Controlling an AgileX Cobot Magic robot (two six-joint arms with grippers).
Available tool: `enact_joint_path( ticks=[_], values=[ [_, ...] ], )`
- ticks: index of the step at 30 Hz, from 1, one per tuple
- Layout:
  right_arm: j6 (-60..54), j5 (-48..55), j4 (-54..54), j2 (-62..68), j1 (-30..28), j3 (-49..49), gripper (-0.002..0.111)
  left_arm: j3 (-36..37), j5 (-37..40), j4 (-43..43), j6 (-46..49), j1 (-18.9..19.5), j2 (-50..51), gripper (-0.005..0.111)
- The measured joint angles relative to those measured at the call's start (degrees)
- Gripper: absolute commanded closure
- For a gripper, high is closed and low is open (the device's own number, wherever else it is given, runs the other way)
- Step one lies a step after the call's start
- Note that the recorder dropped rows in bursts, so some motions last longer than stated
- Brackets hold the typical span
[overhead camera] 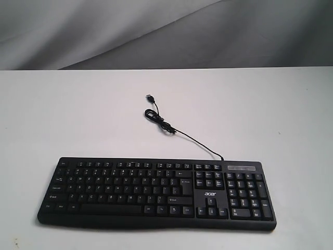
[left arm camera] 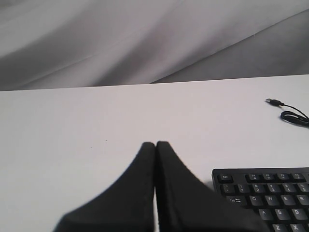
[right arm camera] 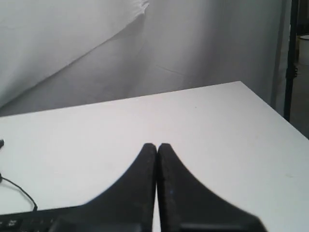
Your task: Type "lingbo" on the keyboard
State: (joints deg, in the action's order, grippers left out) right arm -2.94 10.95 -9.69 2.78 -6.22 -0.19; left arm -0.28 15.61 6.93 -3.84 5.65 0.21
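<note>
The black keyboard [overhead camera: 156,192] lies flat near the table's front edge in the exterior view, acer logo by the arrow keys, number pad at its right end. Its thin USB cable [overhead camera: 177,130] loops away behind it to a loose plug. Neither arm shows in the exterior view. In the left wrist view my left gripper [left arm camera: 156,143] is shut on nothing, off the keyboard's Esc corner [left arm camera: 263,198]. My right gripper [right arm camera: 156,145] is shut and empty in the right wrist view, near the keyboard's number-pad end.
The white table [overhead camera: 62,114] stretches behind and to both sides of the keyboard. A grey draped cloth [overhead camera: 156,31] hangs behind it. In the right wrist view the table's corner and side edge [right arm camera: 270,104] show, with a dark stand [right arm camera: 289,58] past them.
</note>
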Motion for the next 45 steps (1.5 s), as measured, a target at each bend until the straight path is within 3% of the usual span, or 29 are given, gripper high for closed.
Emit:
enact_joint_path(
  ticks=[8, 45],
  values=[
    [-0.14, 8.17, 5.5, -2.46, -0.1, 0.0, 0.108, 0.0, 0.0, 0.0, 0.0, 0.0, 0.0, 0.106],
    [0.12, 8.54, 5.93, -2.46, -0.1, 0.0, 0.108, 0.0, 0.0, 0.0, 0.0, 0.0, 0.0, 0.106]
  ],
)
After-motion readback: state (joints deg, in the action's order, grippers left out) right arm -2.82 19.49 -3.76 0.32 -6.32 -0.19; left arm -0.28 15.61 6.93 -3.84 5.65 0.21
